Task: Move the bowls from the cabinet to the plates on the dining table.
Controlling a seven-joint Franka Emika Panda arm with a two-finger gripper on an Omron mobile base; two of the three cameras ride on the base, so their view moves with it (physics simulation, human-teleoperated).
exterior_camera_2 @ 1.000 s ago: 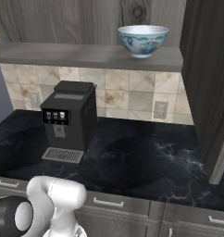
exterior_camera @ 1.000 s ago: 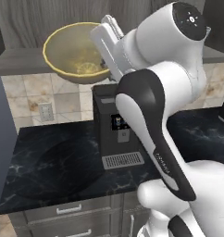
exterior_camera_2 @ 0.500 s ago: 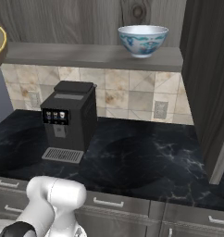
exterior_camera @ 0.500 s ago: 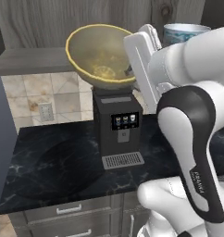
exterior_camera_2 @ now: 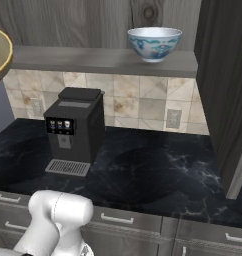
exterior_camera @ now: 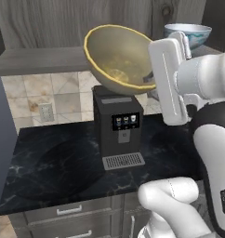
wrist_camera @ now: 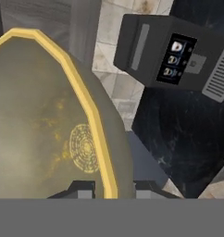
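Tan-olive with a yellow rim, the bowl point(exterior_camera: 118, 58) you are carrying hangs in the air, tipped on its side so its opening faces you, higher than the black coffee machine point(exterior_camera: 118, 124), to the left and in front of it. In the hand view your hand point(wrist_camera: 113, 189) pinches the bowl's rim point(wrist_camera: 88, 121), one finger inside and one outside the wall, at 6 o'clock in that view, with the coffee machine at 2 o'clock. The white bowl with the blue pattern point(exterior_camera_2: 154, 44) sits upright on the grey wood-grain shelf point(exterior_camera_2: 103, 58) of the cabinet, at 12 o'clock in the right base view; in the left base view it peeks out behind your arm at 1 o'clock. The coffee machine stands on the black marble surface point(exterior_camera_2: 158, 170), against the tiled wall point(exterior_camera_2: 143, 97).
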